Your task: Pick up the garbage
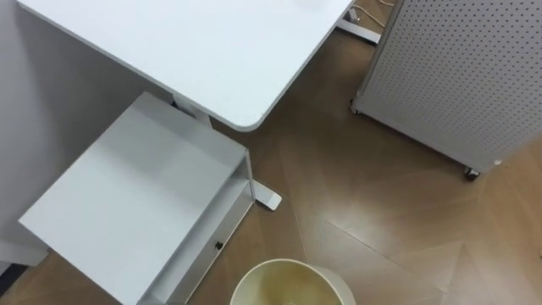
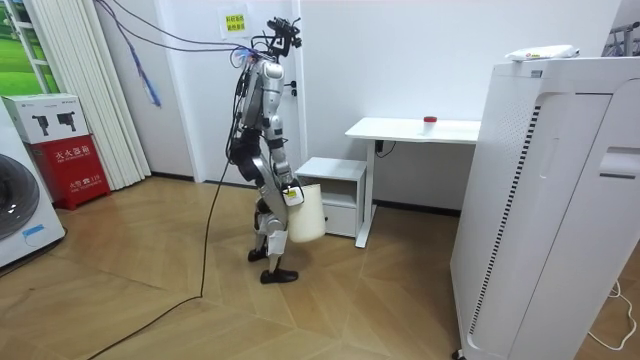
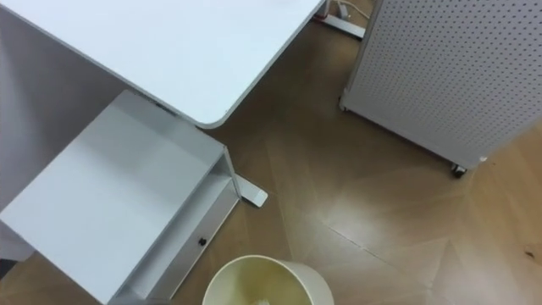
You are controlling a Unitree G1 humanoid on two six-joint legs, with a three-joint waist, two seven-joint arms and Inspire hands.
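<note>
Robot stands on the wood floor just short of the white rectangular desk [image 2: 415, 129], facing it, w/ the low white drawer cabinet [image 1: 135, 195] beside the desk's near end. The likely garbage is a small red item [image 2: 430, 120] on the desktop, toward the far end at the room view's right. That puts it ahead of the robot and well above and beyond the right hand [image 2: 290, 195]. The item looks like a small upright white tub with a red lid. The right hand hangs low in front of the legs at the rim of the cream round plastic bin [image 1: 288, 275], which is off the floor w/ its mouth facing up below the head camera. It prob. carries the bin, but the grip can't be read at this range. A white perforated panel on casters [image 1: 457, 76] stands to the robot's right, apart from the desk. Judgement: the red item is out of reach from here, and opening the left hand comes first.
</note>
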